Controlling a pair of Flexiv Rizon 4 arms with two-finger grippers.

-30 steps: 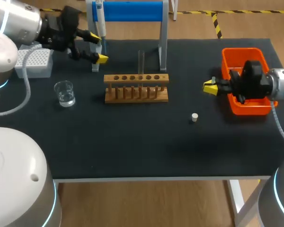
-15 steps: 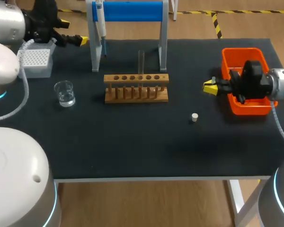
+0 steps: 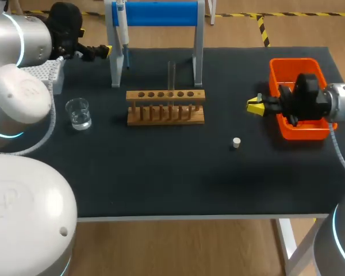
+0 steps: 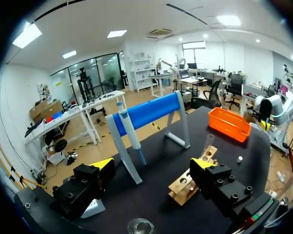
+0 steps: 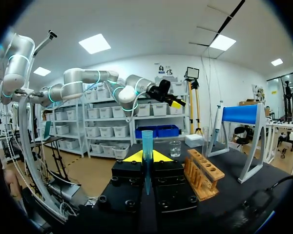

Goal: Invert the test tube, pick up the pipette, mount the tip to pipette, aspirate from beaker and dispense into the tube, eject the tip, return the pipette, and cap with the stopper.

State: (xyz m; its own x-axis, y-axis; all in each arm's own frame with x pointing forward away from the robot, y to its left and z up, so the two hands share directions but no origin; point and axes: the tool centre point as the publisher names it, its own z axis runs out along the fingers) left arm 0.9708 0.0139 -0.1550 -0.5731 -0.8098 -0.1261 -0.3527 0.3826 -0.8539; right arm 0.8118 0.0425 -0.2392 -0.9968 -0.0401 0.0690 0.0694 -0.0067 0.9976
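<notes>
My left gripper (image 3: 101, 52) hangs open over the table's back left corner, just left of the blue-barred stand (image 3: 161, 12) where the pipette (image 3: 121, 20) hangs. In the left wrist view its fingers (image 4: 102, 165) stand wide apart, and the pipette (image 4: 128, 127) is ahead of them. A clear test tube (image 3: 171, 73) stands upright in the wooden rack (image 3: 165, 107). The beaker (image 3: 78, 112) sits left of the rack. A small white stopper (image 3: 236, 142) lies to the rack's right. My right gripper (image 3: 255, 106) is shut on a slim blue pipette tip (image 5: 147, 145), held upright.
An orange bin (image 3: 287, 68) stands at the right, partly under my right wrist. The white tip box (image 3: 53, 73) sits at the back left, half hidden by my left arm. The stand's posts (image 3: 198, 52) rise behind the rack.
My left gripper has drawn back from the stand's left post toward the back left corner, and the arm's elbow has swung in over the tip box. The right arm has not moved.
</notes>
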